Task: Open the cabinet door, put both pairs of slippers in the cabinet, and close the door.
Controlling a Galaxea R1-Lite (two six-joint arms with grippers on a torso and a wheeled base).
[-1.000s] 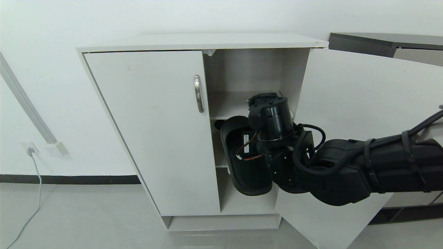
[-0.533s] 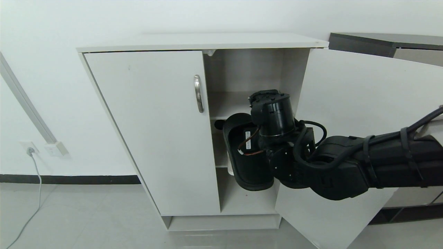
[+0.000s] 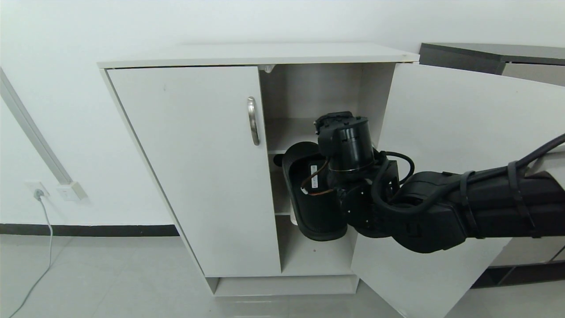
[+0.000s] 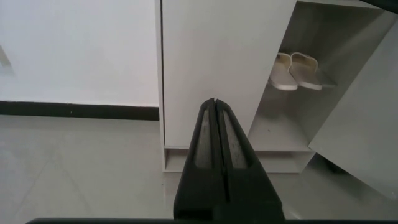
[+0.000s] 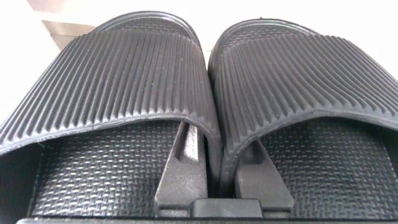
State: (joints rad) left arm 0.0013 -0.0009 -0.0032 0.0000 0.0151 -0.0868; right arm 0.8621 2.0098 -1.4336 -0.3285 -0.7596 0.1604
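so right gripper (image 5: 216,155) is clenched on the black slippers (image 3: 311,207) in front of the open white cabinet (image 3: 185,168), left gripper (image 4: 214,106) pinched closed, empty. Pale floor (image 3: 110,287), wall outlet (image 3: 39,193) at the cabinet's 9 o'clock.

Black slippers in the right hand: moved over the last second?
Yes. The black slippers have risen slightly: the gap between their lower end and the bottom shelf is wider than before.
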